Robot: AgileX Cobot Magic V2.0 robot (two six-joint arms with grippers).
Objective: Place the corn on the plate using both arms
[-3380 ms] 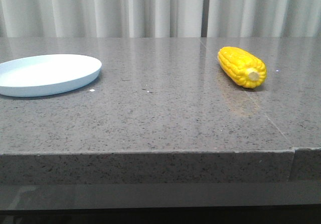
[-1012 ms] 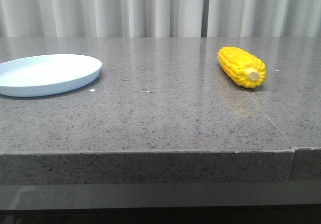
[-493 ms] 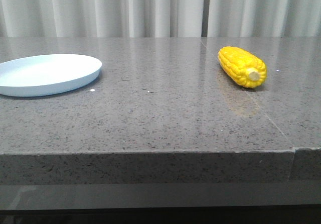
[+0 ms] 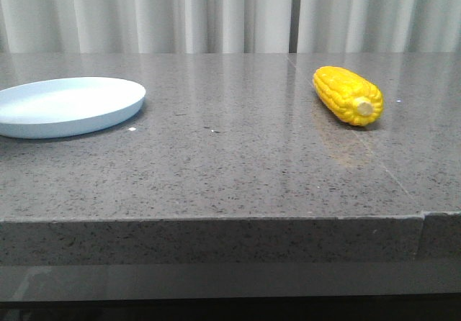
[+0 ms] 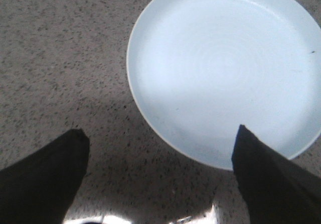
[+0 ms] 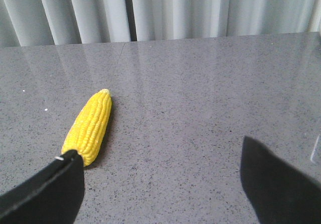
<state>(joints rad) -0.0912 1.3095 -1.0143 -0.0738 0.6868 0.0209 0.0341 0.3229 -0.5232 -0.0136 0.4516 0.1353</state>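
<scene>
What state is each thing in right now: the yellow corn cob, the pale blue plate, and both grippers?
Bright yellow corn cob: lying on its side on the grey stone table, ungripped, pale stem end toward the camera.
Round pale blue-white plate: flat on the table, empty.
Left gripper: open, above the plate's edge, holding nothing.
Right gripper: open, holding nothing, both fingers well away from the corn.

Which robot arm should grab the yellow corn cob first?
The right one, most likely. Its open gripper already faces the bright yellow corn cob lying on the right side of the grey speckled stone table. The left gripper, also open, hangs over the round pale blue plate, far from the corn.
</scene>
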